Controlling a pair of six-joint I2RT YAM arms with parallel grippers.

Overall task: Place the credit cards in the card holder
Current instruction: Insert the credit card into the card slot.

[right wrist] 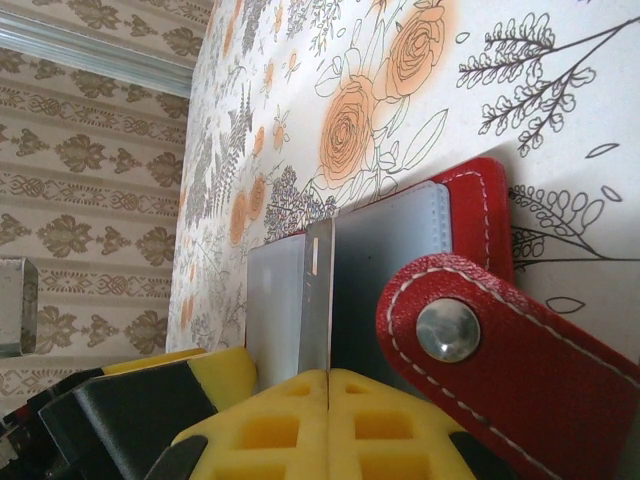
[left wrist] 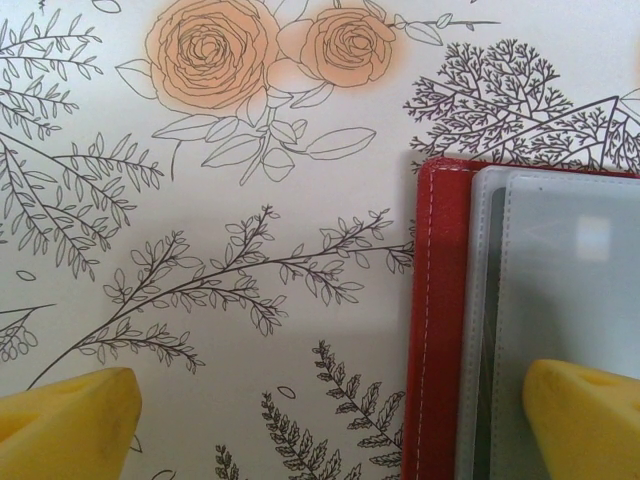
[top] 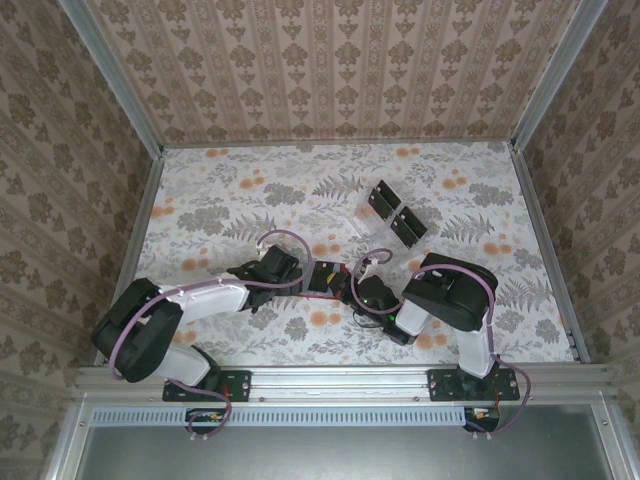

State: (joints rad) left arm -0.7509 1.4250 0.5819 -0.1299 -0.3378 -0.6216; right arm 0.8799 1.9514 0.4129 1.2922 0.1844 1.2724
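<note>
Cards [top: 383, 200], black and flat, lie on a clear tray [top: 366, 224] well beyond the red wallet [top: 325, 278], which lies open between both hands. They look thin, stiff, light and slick, so they are probably best pinched by an edge. The wallet seems soft, its grey pockets floppy. The left hand [left wrist: 325, 430] stands wide, one finger over the pockets. The right hand [right wrist: 328, 420] is closed at a pocket leaf; whether it grips anything I cannot tell. The flowered worktop [top: 250, 190] looks smooth, and patterned walls [top: 340, 60] close three sides.

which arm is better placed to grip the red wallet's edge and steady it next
Left, likely: the left gripper is open and straddles the card holder at its red edge. The right gripper is shut beside the snap tab.
</note>
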